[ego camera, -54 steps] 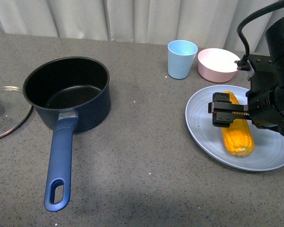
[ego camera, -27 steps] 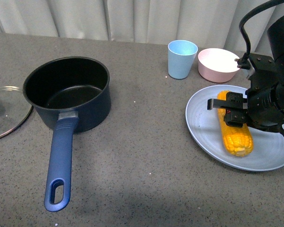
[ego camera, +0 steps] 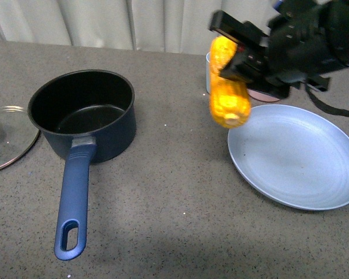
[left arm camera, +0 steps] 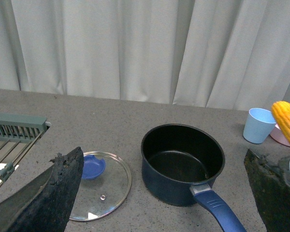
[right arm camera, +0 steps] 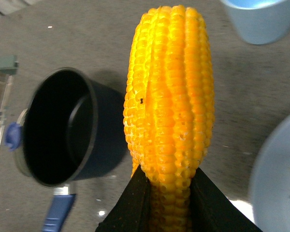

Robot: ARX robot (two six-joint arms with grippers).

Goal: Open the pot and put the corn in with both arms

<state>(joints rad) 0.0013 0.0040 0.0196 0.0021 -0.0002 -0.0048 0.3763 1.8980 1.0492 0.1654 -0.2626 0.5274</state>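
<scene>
Right claw point(ego camera: 237, 51) grips corn point(ego camera: 228, 100); long axis near-vertical, free end down.

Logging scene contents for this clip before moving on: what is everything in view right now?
pot: one, dark navy, table left, open
glass lid: one, clear, blue knob, flat beside pot
corn: one, yellow-orange, airborne between pot and plate
plate: one, light blue, table right
cup: one, light blue, behind corn
bowl: one, pink, beside cup
rack: one, grey-green, beyond lid from pot
table: one, grey speckled
curtain: pale, backdrop
right end effector: one, black, shut on corn
left end effector: one, black, open, holding nothing
</scene>
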